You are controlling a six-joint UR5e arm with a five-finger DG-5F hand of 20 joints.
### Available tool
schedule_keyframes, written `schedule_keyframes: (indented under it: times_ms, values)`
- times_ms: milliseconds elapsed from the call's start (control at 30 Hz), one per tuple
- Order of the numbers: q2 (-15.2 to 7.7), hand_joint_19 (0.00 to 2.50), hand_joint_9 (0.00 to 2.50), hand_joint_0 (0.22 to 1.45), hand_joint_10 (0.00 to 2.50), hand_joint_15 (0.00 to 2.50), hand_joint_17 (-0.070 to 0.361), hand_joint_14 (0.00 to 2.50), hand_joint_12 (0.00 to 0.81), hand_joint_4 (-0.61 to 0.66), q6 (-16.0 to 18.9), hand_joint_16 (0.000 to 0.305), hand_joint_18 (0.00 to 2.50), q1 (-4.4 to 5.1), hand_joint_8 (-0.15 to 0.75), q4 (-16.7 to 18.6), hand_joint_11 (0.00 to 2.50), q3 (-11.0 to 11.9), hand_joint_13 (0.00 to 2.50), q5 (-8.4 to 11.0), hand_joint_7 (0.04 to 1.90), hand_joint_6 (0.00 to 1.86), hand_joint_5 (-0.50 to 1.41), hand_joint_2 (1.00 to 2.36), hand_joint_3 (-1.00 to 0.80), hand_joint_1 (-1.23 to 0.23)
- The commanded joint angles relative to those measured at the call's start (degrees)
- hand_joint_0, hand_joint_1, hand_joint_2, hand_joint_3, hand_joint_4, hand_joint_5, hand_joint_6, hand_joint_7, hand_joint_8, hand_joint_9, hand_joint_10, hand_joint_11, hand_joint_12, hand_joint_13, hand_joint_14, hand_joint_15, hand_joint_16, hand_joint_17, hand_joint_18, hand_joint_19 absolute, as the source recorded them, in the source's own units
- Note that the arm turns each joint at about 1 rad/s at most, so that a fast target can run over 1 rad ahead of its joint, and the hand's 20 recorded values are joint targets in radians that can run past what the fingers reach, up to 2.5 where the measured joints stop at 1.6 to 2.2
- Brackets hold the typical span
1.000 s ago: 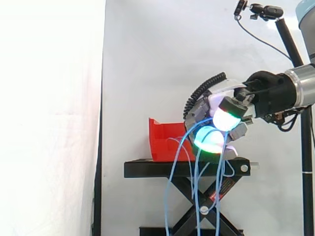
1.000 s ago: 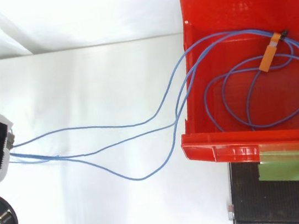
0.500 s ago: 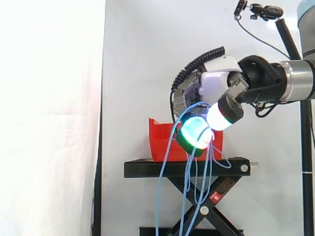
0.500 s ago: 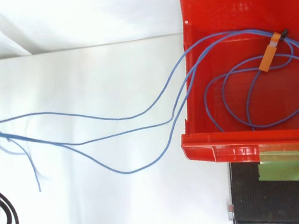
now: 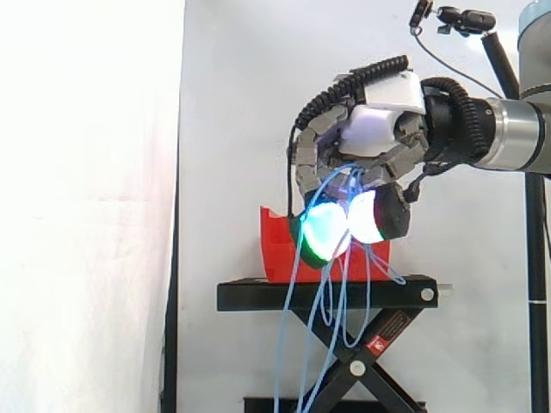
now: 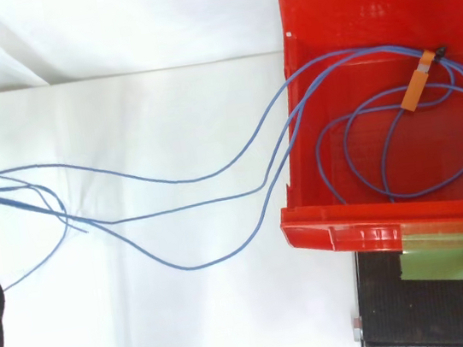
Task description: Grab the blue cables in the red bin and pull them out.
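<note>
In the side view my hand [image 5: 379, 129] hovers above and in front of the red bin [image 5: 280, 249], palm down. Its fingers are curled round a bunch of blue cables, with the glowing fingertips [image 5: 320, 234] pointing down. From the hand the strands [image 5: 283, 353] hang past the black stand [image 5: 258, 295] toward the floor. From above, three strands [image 6: 172, 182] run from the left edge across the white surface and over the bin's left wall [image 6: 288, 131]. Inside the bin the cables lie coiled, tied by an orange tag [image 6: 416, 89].
The bin sits on a black scissor-lift stand [image 5: 353, 361] before the white curtain. A black surface with green tape [image 6: 439, 300] lies below the bin's front lip. A camera on a dark pole [image 5: 508, 77] stands at the upper right.
My hand has risen, shifted left and turned its fingers downward, still holding the cables. From above it has slid off the left edge, dragging the strands left; the coil in the bin has not moved.
</note>
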Motion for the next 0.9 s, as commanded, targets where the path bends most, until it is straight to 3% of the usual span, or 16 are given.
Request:
schedule_keyframes:
  times_ms: [0,300,667,767,800,867]
  values:
    - [-0.01,1.23,0.59,0.85,2.50,0.44,0.093,2.50,0.355,0.30,-5.50,0.041,1.11,-0.36,0.318,1.10,0.51,0.00,0.99,-1.59,0.40,0.83,0.72,1.00,-1.00,-1.01]
    - [-0.01,1.24,0.59,0.85,2.50,0.44,0.091,2.50,0.358,0.30,-10.86,0.041,1.11,-0.80,0.317,3.74,0.49,0.00,0.99,-3.97,0.40,0.83,0.72,1.00,-1.00,-1.00]
    - [-0.01,1.23,0.59,0.85,2.50,0.44,0.092,2.50,0.351,0.29,-14.11,0.041,1.11,-1.06,0.318,5.14,0.49,0.00,0.99,-4.50,0.41,0.84,0.72,1.00,-1.00,-1.00]
    - [-0.01,1.24,0.59,0.85,2.50,0.44,0.092,2.50,0.357,0.29,-17.89,0.041,1.11,-1.23,0.318,6.72,0.49,0.00,0.99,-5.73,0.41,0.83,0.72,1.00,-1.00,-1.00]
    - [-0.01,1.23,0.59,0.85,2.50,0.44,0.091,2.50,0.351,0.29,-20.00,0.041,1.11,-1.32,0.318,7.51,0.49,0.00,0.99,-7.13,0.41,0.84,0.72,1.00,-1.00,-1.00]
    - [-0.01,1.23,0.59,0.85,2.50,0.44,0.093,2.50,0.351,0.29,-21.14,0.041,1.11,-1.32,0.318,7.87,0.49,0.00,0.99,-7.83,0.41,0.83,0.72,1.00,-1.00,-1.00]
